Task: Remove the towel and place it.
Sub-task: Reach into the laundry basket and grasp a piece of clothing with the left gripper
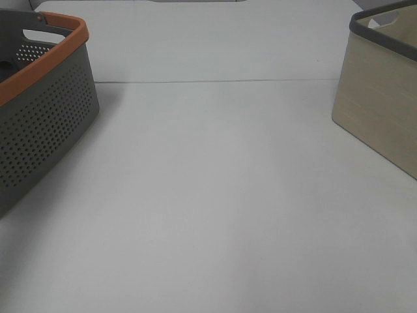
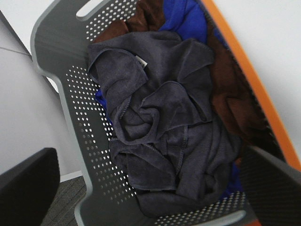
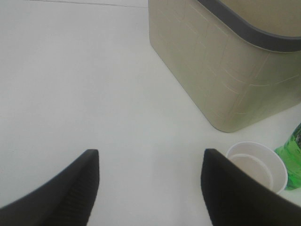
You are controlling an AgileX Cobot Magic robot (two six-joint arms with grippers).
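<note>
**Towel** point(image 2: 164, 136): dark grey terry, crumpled in a heap inside the basket point(image 2: 70, 94). It lies on top of the other cloths and fills most of the basket's floor. Hemmed edges curl through the folds, and a small pale label shows near one end.

**Position against left gripper** point(image 2: 148, 153): the towel lies directly below the gripper, centred between the two fingers and apart from both. One dark finger point(image 2: 28, 188) stands outside the perforated wall and the other point(image 2: 273, 183) by the orange-rimmed side.

**Axis**: the heap is longer than it is wide, and its long axis follows the basket's length from one handle slot to the other. It is too bunched to show which way it points.

**Left gripper**: jaws spread wide, holding nothing.

**Right gripper** point(image 3: 151, 155): jaws well apart, nothing between them, over bare table point(image 3: 70, 70).

**Other contents of basket**:
- Brown cloth point(image 2: 230, 94), along the orange-rimmed side and partly under the towel.
- Blue cloth point(image 2: 186, 16), at the far end and showing again under the towel's edges.

**Basket, high view** point(image 1: 39, 124): grey, perforated, orange rim, at the table's left edge.

**Bin** point(image 1: 381, 111): beige with a grey rim, at the table's right edge, well apart from the basket.

**Beside the bin, right wrist view**: white cup point(image 3: 256, 165) and green bottle point(image 3: 291, 160), near the right gripper's finger.
</note>
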